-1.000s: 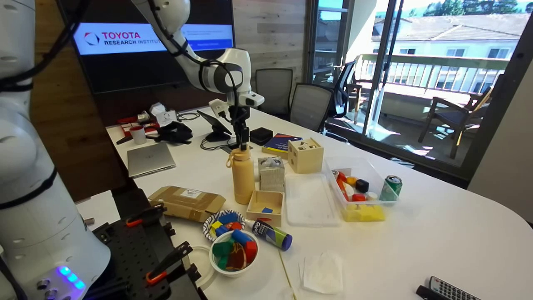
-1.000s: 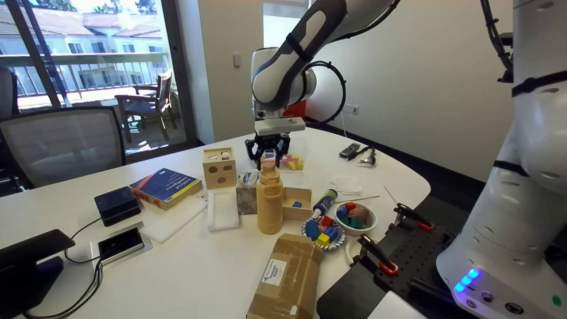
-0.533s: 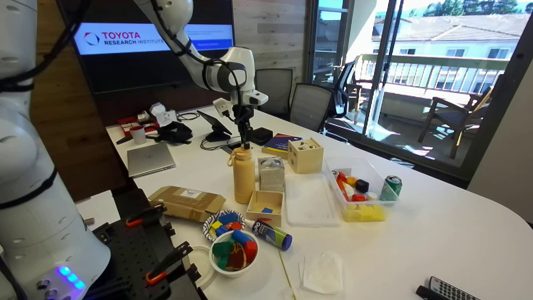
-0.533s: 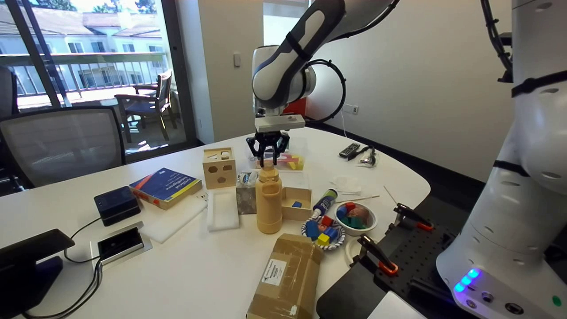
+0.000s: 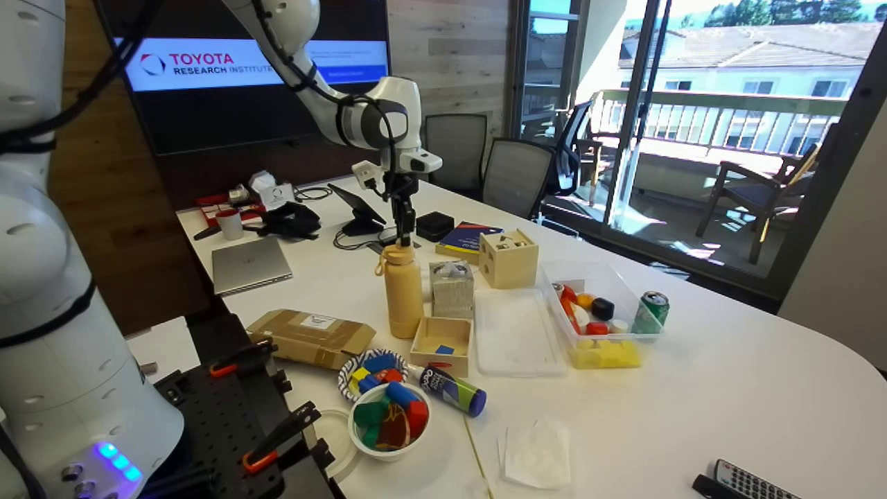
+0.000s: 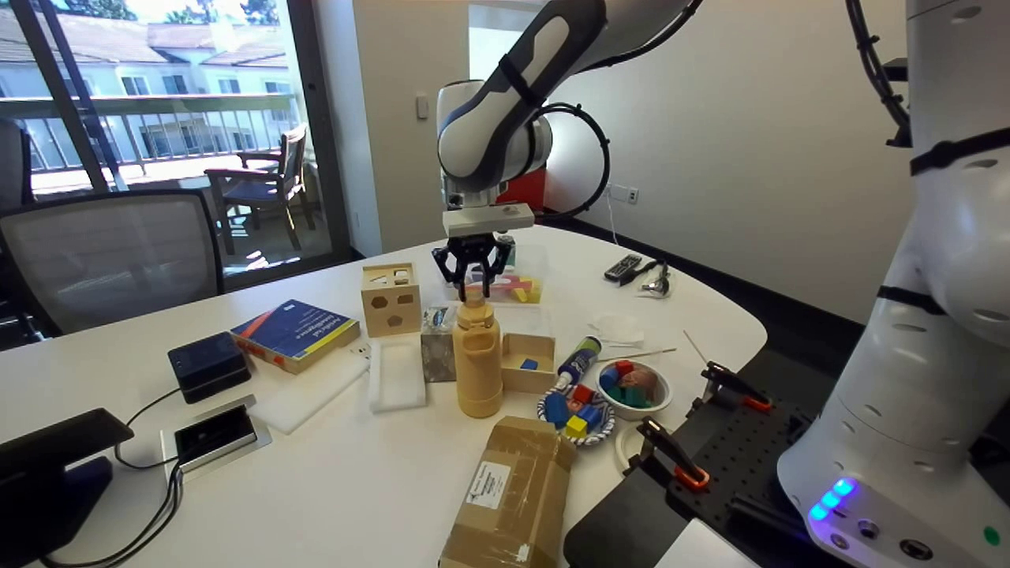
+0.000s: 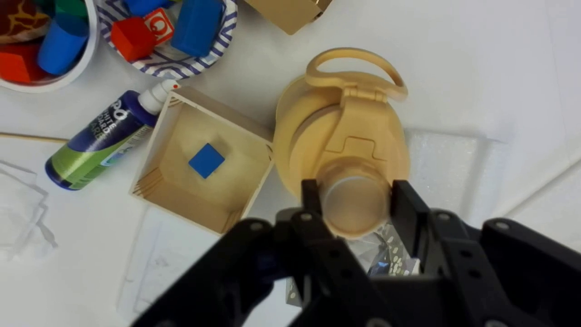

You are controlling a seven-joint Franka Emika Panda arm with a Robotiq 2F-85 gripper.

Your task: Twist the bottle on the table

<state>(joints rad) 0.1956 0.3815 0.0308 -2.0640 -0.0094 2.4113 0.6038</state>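
The yellow bottle (image 5: 404, 298) stands on the white table (image 5: 693, 402), its top leaning slightly to the left in both exterior views (image 6: 478, 363). In the wrist view its lid (image 7: 358, 118) shows a carry loop and a round cap. My gripper (image 7: 355, 195) points down over the bottle, with one black finger against each side of the cap. In both exterior views the fingertips (image 6: 474, 293) are at the very top of the bottle. The gripper is shut on the cap.
A wooden tray (image 7: 204, 181) and a tissue box (image 5: 452, 291) stand close beside the bottle. A cardboard package (image 6: 513, 489), a spray bottle (image 5: 454, 389), a bowl of blocks (image 5: 357, 430), a plastic bin (image 5: 624, 291) and a green can (image 5: 651, 312) are nearby.
My gripper moves slightly right, then back left in an exterior view. The bottle's top moves with it, and the bottle now leans a little more.
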